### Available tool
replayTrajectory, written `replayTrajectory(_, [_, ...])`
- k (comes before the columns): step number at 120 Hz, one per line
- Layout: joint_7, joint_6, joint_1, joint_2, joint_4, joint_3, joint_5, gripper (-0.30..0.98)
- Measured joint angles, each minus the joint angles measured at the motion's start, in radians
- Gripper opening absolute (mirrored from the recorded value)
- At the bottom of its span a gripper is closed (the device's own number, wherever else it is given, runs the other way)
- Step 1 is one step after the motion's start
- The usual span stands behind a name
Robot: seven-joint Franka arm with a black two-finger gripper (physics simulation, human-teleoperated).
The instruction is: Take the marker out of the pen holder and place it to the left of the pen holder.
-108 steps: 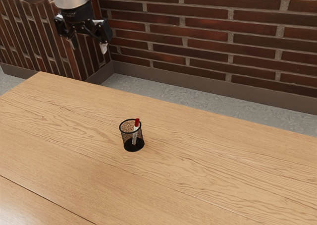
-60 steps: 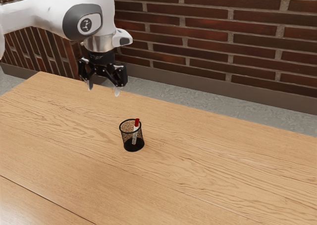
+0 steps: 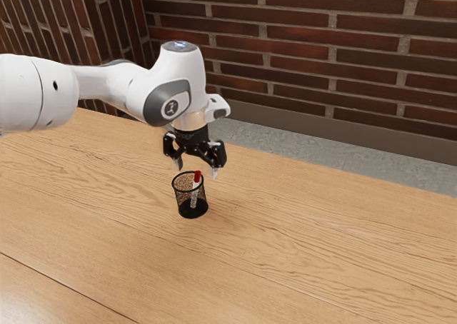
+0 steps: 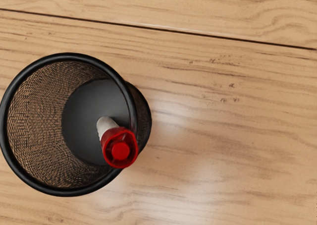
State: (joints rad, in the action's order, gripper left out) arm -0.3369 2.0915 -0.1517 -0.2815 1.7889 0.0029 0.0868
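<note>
The marker (image 3: 196, 184) is inside the pen holder (image 3: 181, 197), standing on a slant with its red cap (image 3: 197, 175) uppermost. Its white barrel runs down to the holder's dark floor (image 4: 84, 111), and the cap pokes above the black rim (image 4: 4, 121). In the wrist view the cap overlaps the rim on one side; whether the two touch I cannot tell.

The holder is a round black mesh cup, upright on the wooden table (image 3: 300, 245). It is well in from the table's long edge beside the brick wall (image 3: 321, 53). In the exterior view it lies between that edge and a dark seam (image 3: 71, 289), which crosses the table's lower left part there; another seam runs past the holder in the wrist view, apart from it.

The gripper (image 3: 196, 169) is just above the holder, pointing down. Its two fingers stand wide apart, with nothing held. In the exterior view the tips appear on either side of the cap, near the height of the rim; how exactly they line up with the marker in depth I cannot tell.

The white arm (image 3: 164, 95) reaches in from the exterior view's left, over the table. Beyond the long edge are a grey floor (image 3: 357, 156) and a brown skirting board (image 3: 357, 130) along the wall.
</note>
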Motion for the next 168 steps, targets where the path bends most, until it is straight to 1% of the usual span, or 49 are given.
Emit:
replayTrajectory(24, [0.037, 0.068, 0.023, -0.058, -0.014, 0.016, -0.011, 0.69])
replayTrajectory(51, [0.083, 0.11, 0.031, -0.099, -0.029, 0.028, -0.014, 0.69])
replayTrajectory(93, [0.133, 0.174, 0.032, -0.102, 0.012, 0.031, -0.049, 0.68])
replayTrajectory(97, [0.136, 0.176, 0.032, -0.101, 0.014, 0.031, -0.05, 0.63])
replayTrajectory(114, [0.147, 0.171, 0.033, -0.088, 0.015, 0.038, -0.046, 0.26])
replayTrajectory(126, [0.154, 0.167, 0.032, -0.086, 0.014, 0.039, -0.044, 0.1])
replayTrajectory(146, [0.152, 0.163, 0.033, -0.082, 0.017, 0.04, -0.031, -0.04])
replayTrajectory(168, [0.141, 0.153, 0.033, 0.019, 0.085, 0.061, -0.017, -0.08])
